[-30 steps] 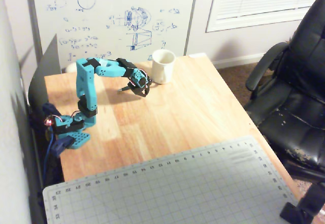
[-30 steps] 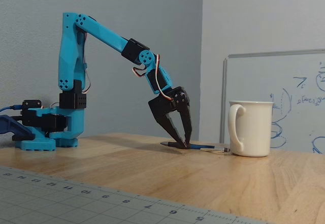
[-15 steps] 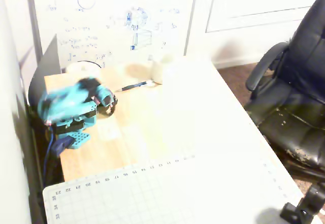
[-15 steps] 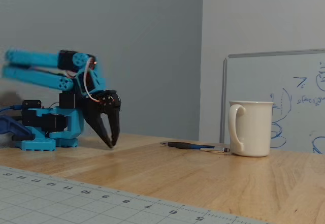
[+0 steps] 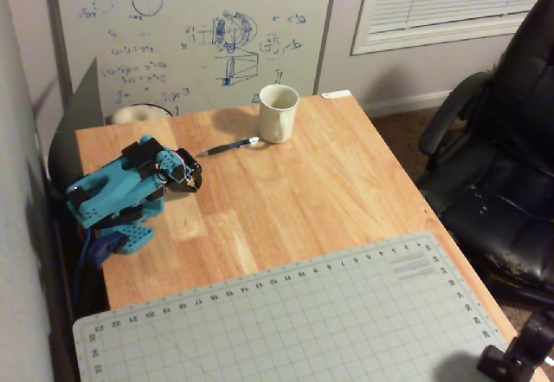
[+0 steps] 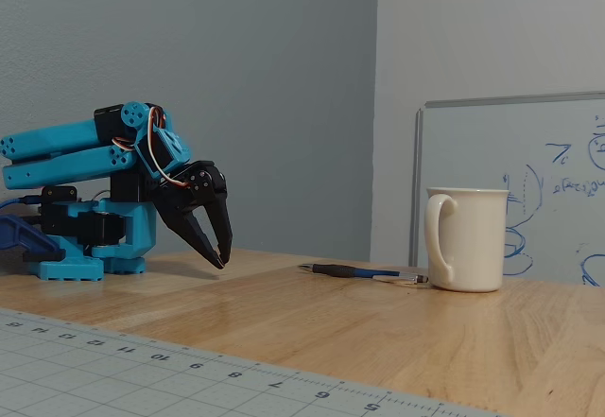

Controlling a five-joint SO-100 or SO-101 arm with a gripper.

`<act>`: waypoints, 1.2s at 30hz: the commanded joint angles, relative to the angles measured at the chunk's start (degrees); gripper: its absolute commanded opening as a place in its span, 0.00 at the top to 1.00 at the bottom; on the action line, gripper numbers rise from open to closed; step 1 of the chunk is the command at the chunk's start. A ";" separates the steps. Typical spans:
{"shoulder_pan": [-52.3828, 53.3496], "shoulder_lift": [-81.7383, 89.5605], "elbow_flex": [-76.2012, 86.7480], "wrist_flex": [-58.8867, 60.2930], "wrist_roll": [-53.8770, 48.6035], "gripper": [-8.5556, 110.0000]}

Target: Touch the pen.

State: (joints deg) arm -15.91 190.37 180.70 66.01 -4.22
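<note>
Blue plastic made up the arm [image 6: 90, 166], which we found folded low over its base at the left of the fixed view. Its black gripper [image 6: 221, 251] pointed down at about five o'clock, tips just above the table [image 6: 312, 318], touching nothing. The fingers looked close together, nearly pressed, with nothing between them, though we could not tell for certain whether a slit remained.

Moving right, a stretch of bare wood separated the gripper from the pen [image 6: 364, 271]. In the overhead view the pen [image 5: 227, 147] lay flat at roughly two o'clock from the gripper [image 5: 185, 177], near but clearly apart. Its dark tip faced the arm and its pale end sat just beside the foot of the mug [image 5: 278, 113]; whether they touched we could not tell.

Farther right stood the mug [image 6: 465, 237] and, behind it, a whiteboard [image 6: 529, 190].

We judged the task barely begun: no contact was made, and the whole reach remained, best aimed at the near dark half to avoid nudging the mug.
</note>
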 commanded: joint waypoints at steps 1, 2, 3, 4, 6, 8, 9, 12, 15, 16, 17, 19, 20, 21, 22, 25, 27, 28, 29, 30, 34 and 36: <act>-0.79 0.79 -0.62 0.09 0.44 0.92; -0.97 0.88 -0.62 0.18 0.44 0.92; -0.97 1.05 -0.62 0.18 0.44 0.92; -0.97 1.05 -0.62 0.18 0.44 0.92; -1.14 1.05 -0.62 0.18 0.44 0.92; -1.58 1.14 -0.62 0.26 0.44 0.92; -1.58 1.14 -0.62 0.26 0.44 0.92; -1.49 1.23 -0.70 -0.35 -0.09 0.92; -1.49 1.67 -2.64 -4.04 0.44 0.92; -1.49 1.49 -4.22 -6.42 0.53 0.92; -1.58 1.14 -5.27 -8.26 0.53 0.92; -1.58 -1.05 -6.68 -12.83 0.53 0.92; -1.58 -3.34 -7.73 -14.59 0.09 0.92; -1.58 -6.42 -8.35 -16.61 -0.09 0.92; -1.67 -9.93 -9.76 -18.98 -0.18 0.92; -4.04 -25.22 -17.58 -26.10 0.35 0.92; -6.06 -39.11 -25.05 -29.79 0.44 0.92; -7.12 -46.93 -29.18 -31.38 0.44 0.92; -8.09 -54.40 -33.57 -32.43 0.53 0.92; -9.14 -61.08 -37.97 -33.31 0.53 0.92; -13.10 -84.55 -54.32 -35.24 0.53 0.92; -13.89 -91.32 -60.38 -35.16 0.44 0.92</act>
State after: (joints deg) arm -27.95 115.14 133.07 32.43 -4.22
